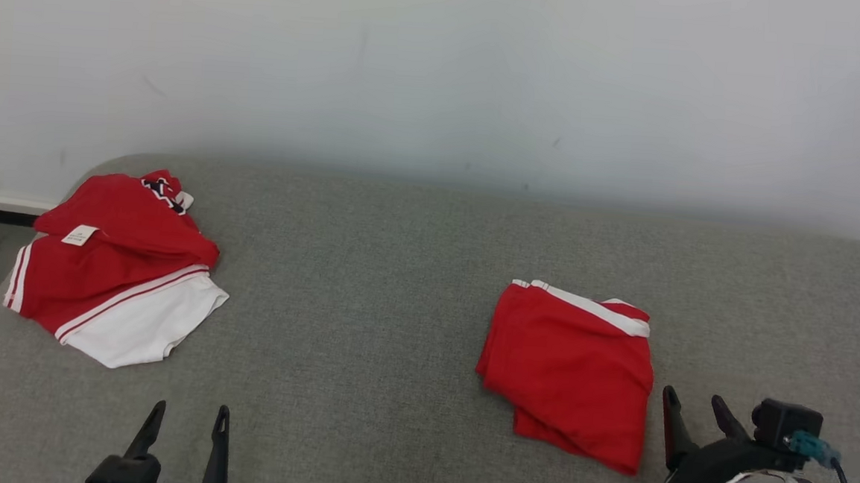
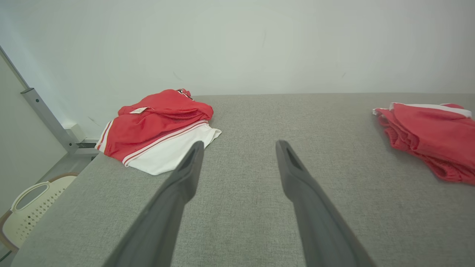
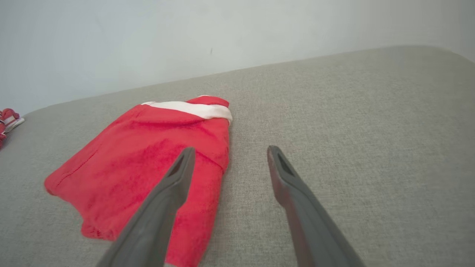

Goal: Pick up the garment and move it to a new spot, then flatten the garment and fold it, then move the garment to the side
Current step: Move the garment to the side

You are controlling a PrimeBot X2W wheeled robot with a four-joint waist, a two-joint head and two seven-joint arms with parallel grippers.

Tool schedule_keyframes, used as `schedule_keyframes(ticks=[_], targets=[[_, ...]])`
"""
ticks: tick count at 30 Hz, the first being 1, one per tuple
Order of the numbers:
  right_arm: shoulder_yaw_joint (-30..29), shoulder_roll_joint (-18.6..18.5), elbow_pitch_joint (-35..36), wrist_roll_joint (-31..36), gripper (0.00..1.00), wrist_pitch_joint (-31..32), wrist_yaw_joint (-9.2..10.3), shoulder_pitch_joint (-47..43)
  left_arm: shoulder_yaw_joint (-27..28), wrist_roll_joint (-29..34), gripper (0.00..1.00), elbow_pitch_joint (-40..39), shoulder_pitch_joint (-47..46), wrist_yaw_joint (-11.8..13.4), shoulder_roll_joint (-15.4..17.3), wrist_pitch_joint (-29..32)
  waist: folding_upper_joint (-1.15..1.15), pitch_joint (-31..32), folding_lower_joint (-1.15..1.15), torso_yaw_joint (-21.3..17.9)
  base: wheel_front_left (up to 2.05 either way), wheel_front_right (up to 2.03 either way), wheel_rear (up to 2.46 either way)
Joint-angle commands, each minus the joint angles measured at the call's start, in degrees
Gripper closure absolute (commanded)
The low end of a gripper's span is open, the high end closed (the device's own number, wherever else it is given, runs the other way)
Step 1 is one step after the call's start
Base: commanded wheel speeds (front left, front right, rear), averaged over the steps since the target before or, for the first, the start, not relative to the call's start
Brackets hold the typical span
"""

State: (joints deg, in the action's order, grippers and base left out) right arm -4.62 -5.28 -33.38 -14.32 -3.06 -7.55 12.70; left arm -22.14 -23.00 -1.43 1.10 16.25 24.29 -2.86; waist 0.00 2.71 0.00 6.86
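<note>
Both wide open and empty, the right hand [image 1: 692,396] is sitting just right of the folded red garment [image 1: 572,362], the left hand [image 1: 192,408] well short of the crumpled pile [image 1: 114,274].

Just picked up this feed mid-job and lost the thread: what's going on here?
Nothing is being held at the moment. The left gripper and the right gripper are both open and empty over the grey padded surface. The folded red garment, with a white stripe, lies just beside the right gripper. The rumpled red and white garment sits in a heap at the far left, ahead of the left gripper.
</note>
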Motion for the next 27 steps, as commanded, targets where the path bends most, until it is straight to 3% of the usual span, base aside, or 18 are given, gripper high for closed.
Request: schedule_keyframes(ticks=[1, 9, 15, 21, 23, 27], targets=[[0.1, -0.4, -2.5, -0.4, 0.0, 0.6, 0.1, 1.7, -0.1, 0.4, 0.0, 0.3, -0.9, -0.2, -0.3, 0.1, 0.0, -1.3, 0.0, 1.8, 0.0, 0.0, 0.0], [1.0, -2.8, -22.2, -2.4, 0.0, 1.8, 0.1, 14.2, -2.1, 0.4, 0.0, 2.4, -4.3, -1.9, -2.0, -0.8, 0.0, -3.9, 0.0, 6.7, 0.0, 0.0, 0.0], [1.8, -3.0, -30.8, -4.6, 0.0, 1.7, 0.1, 19.1, -2.6, -0.1, 0.0, 4.4, -5.5, -2.7, -2.8, -1.9, 0.0, -5.5, 0.0, 8.3, 0.0, 0.0, 0.0], [4.1, -2.6, -37.6, -5.9, 0.0, 6.4, 0.11, 20.3, -2.9, -0.3, 0.0, 5.6, -7.2, -3.1, -3.3, -2.5, 0.0, -6.8, 0.0, 8.7, 0.0, 0.0, 0.0], [4.8, -2.1, -37.2, -6.9, 1.0, 4.7, 0.1, 20.6, -2.9, -0.3, 0.0, 5.8, -7.7, -3.1, -3.4, -2.7, 0.0, -7.1, 0.0, 8.6, 0.0, 0.0, 0.0], [8.0, -3.4, -36.0, -6.2, 1.0, 1.7, 0.1, 22.5, -2.4, -0.6, 0.0, 6.2, -7.7, -2.9, -3.1, -3.2, 0.0, -7.5, 0.0, 6.9, 0.0, 0.0, 0.0]])
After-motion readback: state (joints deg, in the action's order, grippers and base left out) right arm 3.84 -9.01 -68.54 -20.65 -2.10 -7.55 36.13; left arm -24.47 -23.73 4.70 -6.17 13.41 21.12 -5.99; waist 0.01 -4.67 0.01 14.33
